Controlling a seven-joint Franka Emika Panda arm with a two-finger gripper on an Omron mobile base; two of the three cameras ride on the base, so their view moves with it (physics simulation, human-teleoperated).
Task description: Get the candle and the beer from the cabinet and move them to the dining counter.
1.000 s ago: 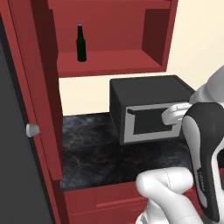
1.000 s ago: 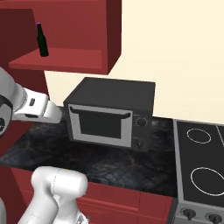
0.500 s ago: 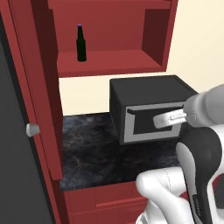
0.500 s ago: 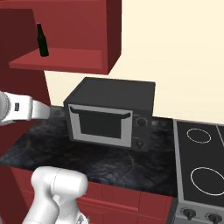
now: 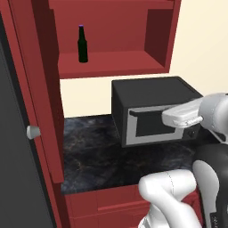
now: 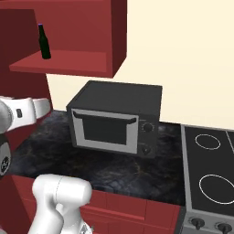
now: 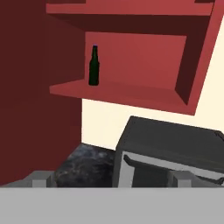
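The beer (image 5: 82,44) (image 6: 44,42) (image 7: 93,66), a dark bottle with a purple cap, stands upright at the left end of the red shelf (image 5: 129,63) (image 6: 73,63) (image 7: 131,94) in the open cabinet. The candle and the dining counter are out of view. My gripper (image 7: 109,181) is open with nothing between its fingers. It hangs well below and to the right of the bottle and faces the shelf. In the hand view, one fingertip (image 7: 40,182) rises at the bottom left.
A black microwave (image 5: 151,111) (image 6: 114,119) (image 7: 170,148) sits on the black marble worktop (image 5: 93,156) (image 6: 114,171) under the shelf. The open cabinet door (image 5: 42,102), with a pale knob (image 5: 33,132), stands at the left. A stove top (image 6: 210,183) lies to the right.
My arm has shifted slightly in the left base view, with its white hand still in front of the microwave. The bottle has stayed in place.
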